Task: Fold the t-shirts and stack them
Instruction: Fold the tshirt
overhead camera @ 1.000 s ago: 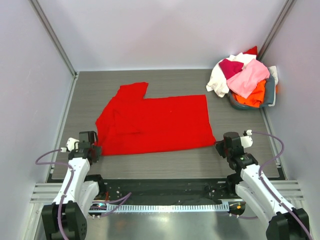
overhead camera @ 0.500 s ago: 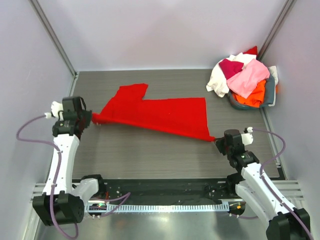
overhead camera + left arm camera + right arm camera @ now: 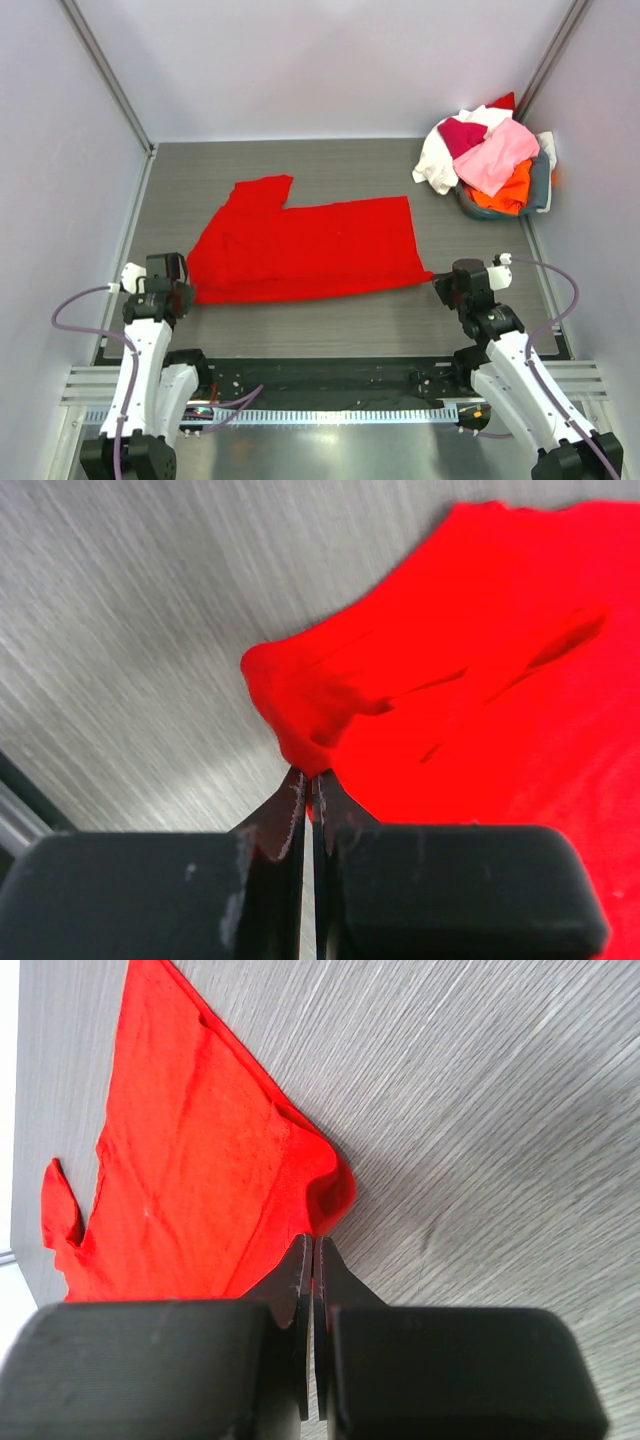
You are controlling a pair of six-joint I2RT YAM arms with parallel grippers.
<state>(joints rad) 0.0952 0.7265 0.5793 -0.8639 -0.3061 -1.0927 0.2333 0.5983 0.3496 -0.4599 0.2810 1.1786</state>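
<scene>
Two t-shirt (image 3: 300,250) corners: left hand (image 3: 311,782); right hand (image 3: 313,1247)

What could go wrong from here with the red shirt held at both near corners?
The left gripper and right gripper each pinch only a small bunch of the red t-shirt, so a corner may slip out. The cloth lies creased and skewed, so a fold could come out uneven.

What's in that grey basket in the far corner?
The grey basket overflows with clothes: pink t-shirt on top, magenta t-shirt, white t-shirt, orange t-shirt. Anything beneath is covered.
</scene>
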